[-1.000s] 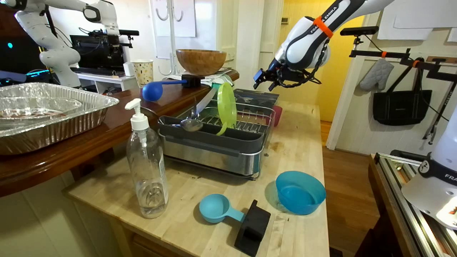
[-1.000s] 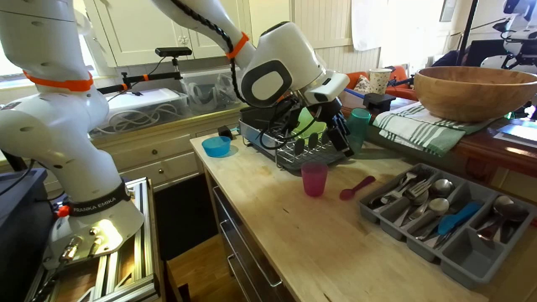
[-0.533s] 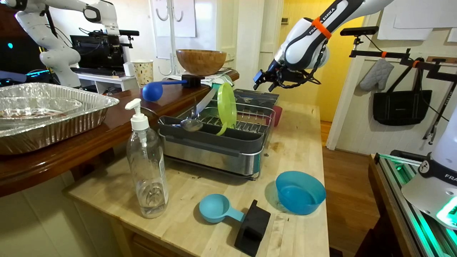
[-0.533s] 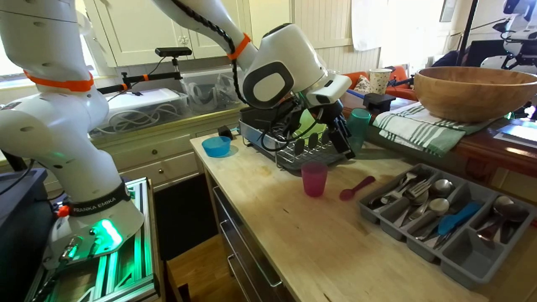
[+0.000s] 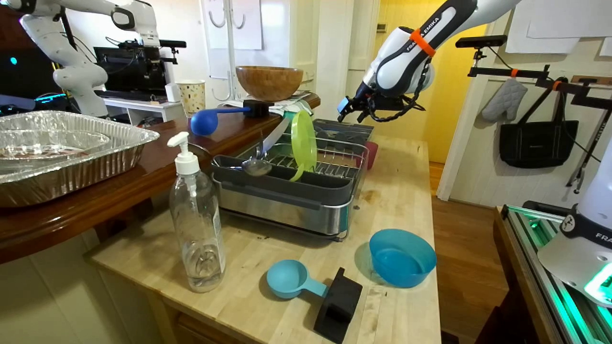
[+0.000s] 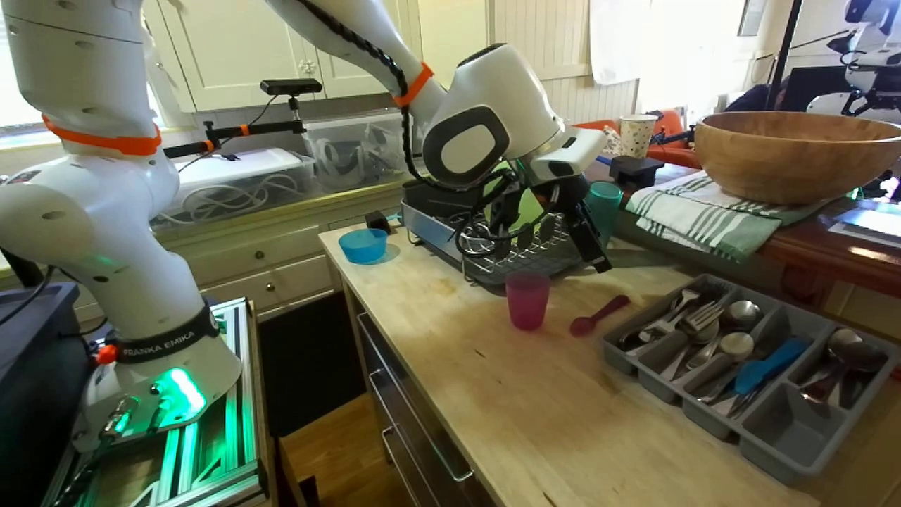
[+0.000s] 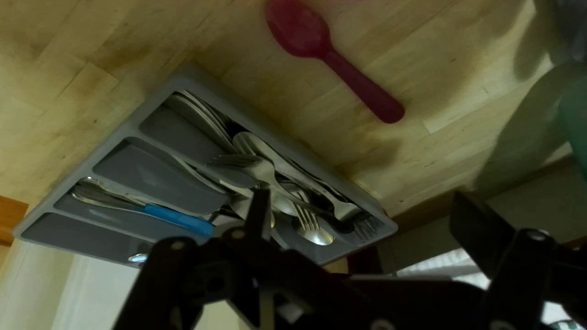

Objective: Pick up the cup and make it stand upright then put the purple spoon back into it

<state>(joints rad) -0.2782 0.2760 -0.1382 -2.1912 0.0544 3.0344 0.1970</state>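
The pink-purple cup (image 6: 528, 303) stands on the wooden counter with its wider end up; in an exterior view the cup (image 5: 371, 155) shows only partly behind the dish rack. To its right lies the purple spoon (image 6: 598, 315), flat on the wood. From the wrist, the spoon (image 7: 362, 87) appears whole, its scoop toward the top edge. My gripper (image 7: 360, 199) is open, fingers wide apart with nothing between them. In an exterior view the gripper (image 5: 351, 118) hangs above the counter, touching neither cup nor spoon.
A grey cutlery tray (image 6: 795, 429) sits right of the spoon. Behind the cup is the dish rack (image 5: 287, 215) with a green plate (image 5: 303, 143), and a teal cup (image 6: 605, 201) close to my fingers. A blue bowl (image 6: 362, 246) and pump bottle (image 5: 201, 243) stand farther along.
My arm has shifted slightly, moving the gripper a little right and down in one of the views. The base light turned green. Cup and spoon have not moved.
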